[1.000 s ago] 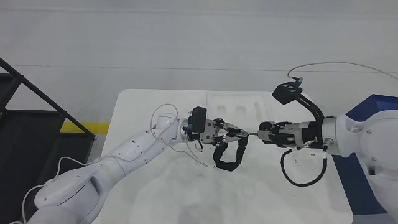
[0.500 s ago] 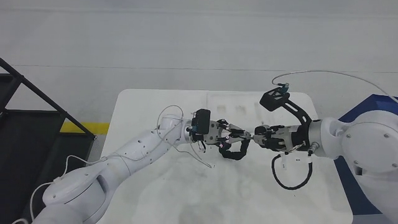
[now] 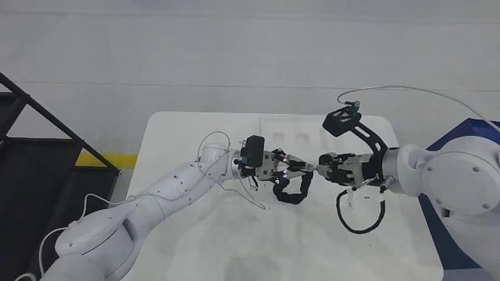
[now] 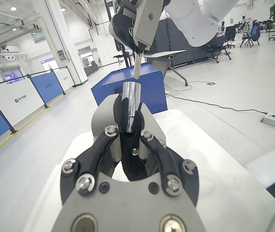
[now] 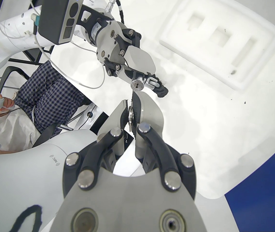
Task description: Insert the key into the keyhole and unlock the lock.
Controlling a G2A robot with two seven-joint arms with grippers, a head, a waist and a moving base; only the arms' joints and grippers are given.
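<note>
Top view showed both arms meeting above the middle of the white surface (image 3: 312, 242), a little nearer its far edge, where a white foam tray (image 3: 301, 129) with three bare recesses lay. On the left, the left hand (image 3: 291, 173) was closed on the black cable lock (image 3: 293, 195), whose loop hung below the fingers, clear of the surface. From the left wrist view, the lock's chrome cylinder (image 4: 130, 107) stuck out past the fingertips toward the other arm. The right wrist view looked at the end of that cylinder, and the keyhole (image 5: 137, 86) was open and unoccupied. Next came the silver metal key (image 4: 137, 66), its blade pointed at the cylinder's end, with the tip just short of it and a small gap visible. On the right, the right hand (image 5: 130, 107) was clamped on the key's bow.

Judged from this, picking up and rough alignment were done. Insertion had not yet begun, and the tip looked slightly off the slot. Pushing the blade in, turning it and releasing the lock remained.
</note>
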